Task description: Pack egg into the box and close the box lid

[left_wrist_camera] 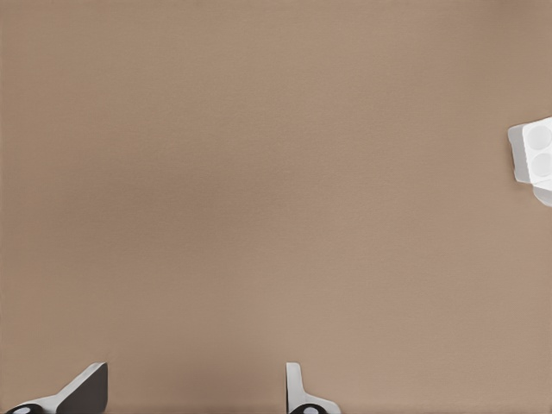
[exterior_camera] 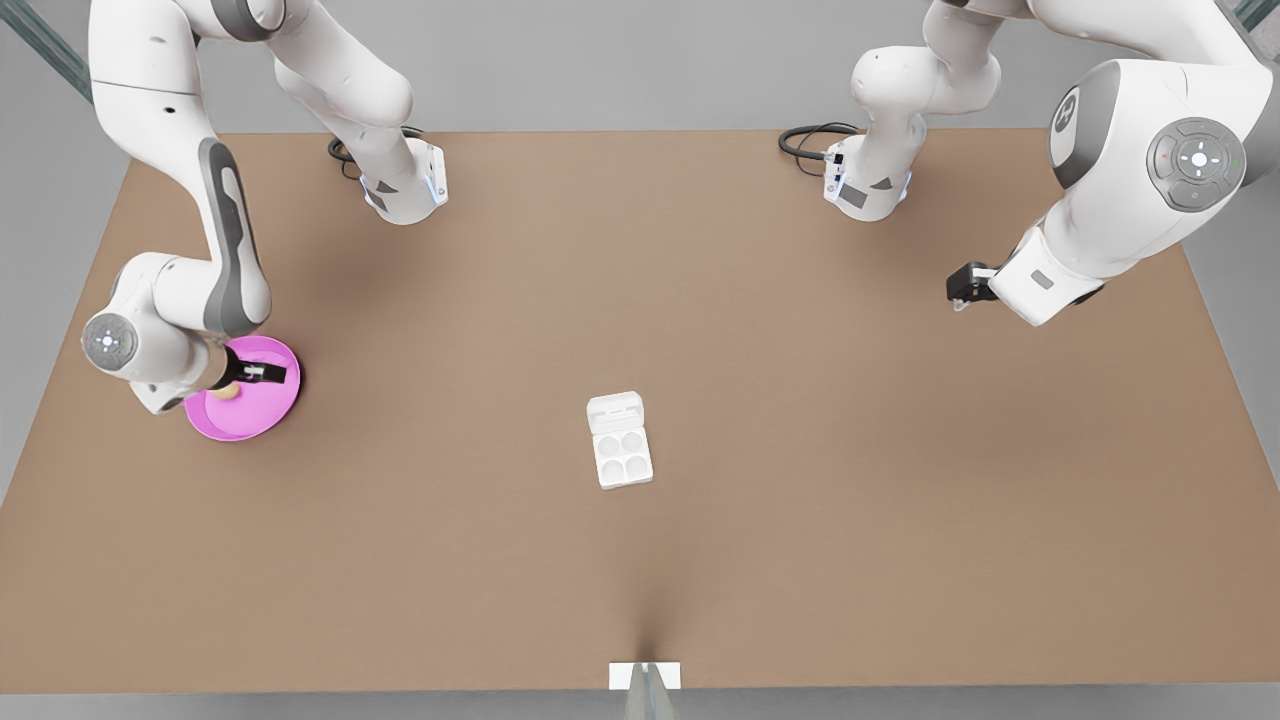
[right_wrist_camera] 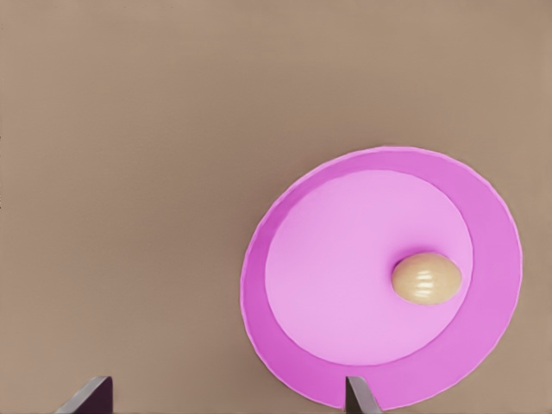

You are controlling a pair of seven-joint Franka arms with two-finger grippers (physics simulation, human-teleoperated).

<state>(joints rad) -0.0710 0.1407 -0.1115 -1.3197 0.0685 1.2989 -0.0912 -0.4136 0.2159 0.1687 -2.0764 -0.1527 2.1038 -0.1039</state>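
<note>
Hovering over the pink dish (exterior_camera: 250,425) at the front view's left, the right gripper (exterior_camera: 262,375) held its fingers (right_wrist_camera: 358,395) apart above the egg (right_wrist_camera: 426,278), lying offset from them; left gripper (exterior_camera: 962,290) waited, fingers apart, box (exterior_camera: 622,452) empty, lid (exterior_camera: 614,411) open.

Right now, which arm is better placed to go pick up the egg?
The right arm. Its open right gripper hangs over the pink dish holding the egg. The left gripper, open too, waits across the table, with the box between them.
</note>
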